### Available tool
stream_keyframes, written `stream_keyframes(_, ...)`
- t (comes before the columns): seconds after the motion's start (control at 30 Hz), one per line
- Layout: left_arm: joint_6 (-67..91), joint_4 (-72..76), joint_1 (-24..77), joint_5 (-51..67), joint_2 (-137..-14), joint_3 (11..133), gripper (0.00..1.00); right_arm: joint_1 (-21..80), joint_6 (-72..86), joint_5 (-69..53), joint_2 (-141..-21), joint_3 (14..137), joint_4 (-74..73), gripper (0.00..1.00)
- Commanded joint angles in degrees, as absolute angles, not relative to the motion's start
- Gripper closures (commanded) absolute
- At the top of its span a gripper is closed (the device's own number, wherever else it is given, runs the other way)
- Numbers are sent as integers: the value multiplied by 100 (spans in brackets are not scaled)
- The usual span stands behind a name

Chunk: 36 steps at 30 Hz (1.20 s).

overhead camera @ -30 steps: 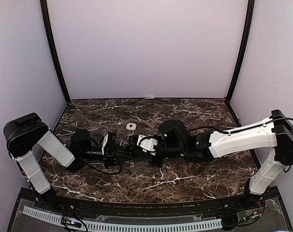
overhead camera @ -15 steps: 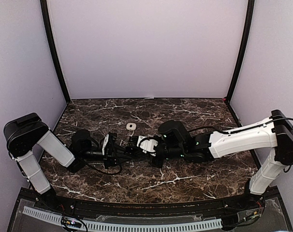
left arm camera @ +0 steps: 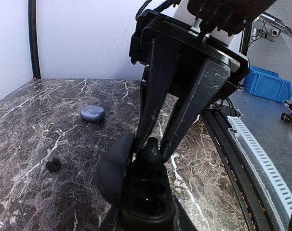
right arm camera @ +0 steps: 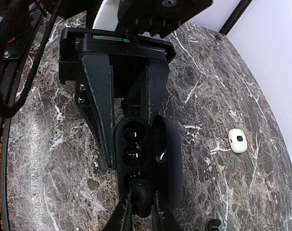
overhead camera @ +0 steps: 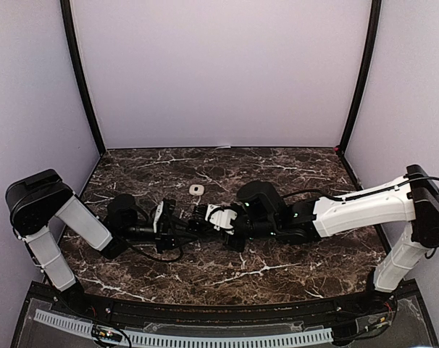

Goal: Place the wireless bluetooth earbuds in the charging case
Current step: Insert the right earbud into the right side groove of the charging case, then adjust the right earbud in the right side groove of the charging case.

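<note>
Dark earbud between right gripper fingertips, at mouth of end socket of open charging case; in top view case lies at 9 o'clock of right gripper; left gripper clamped on case body, lid swung open; right fingers narrowly parted either side of bud, cannot tell whether pinching; second dark bud loose on marble table; pale closed case at 12 o'clock of grippers; versus a second ago, right gripper not moved sideways.
</note>
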<state>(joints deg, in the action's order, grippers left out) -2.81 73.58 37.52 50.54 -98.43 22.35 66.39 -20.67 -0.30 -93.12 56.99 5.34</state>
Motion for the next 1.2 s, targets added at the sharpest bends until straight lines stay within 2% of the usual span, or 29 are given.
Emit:
stream_keyframes(0.0,-316,7525,3772,5161,-9672,2329,100,6688,-2092,9,-9211,5774,380,85)
stream_keyframes(0.6,-316,7500,3771,5159,-9687,2344,100,6688,-2076,-96,-9211,5751,353,82)
stream_keyframes(0.93,-301,7461,3772,5133,-9678,2355,100,6639,-1831,-332,-8391,5251,709,80)
stream_keyframes(1.0,-292,7470,3771,5134,-9678,2355,100,6583,-1706,-284,-8237,5089,944,83)
stream_keyframes(1.17,-251,7479,3775,5133,-9678,2362,100,6531,-1422,-208,-8276,5122,1115,100)
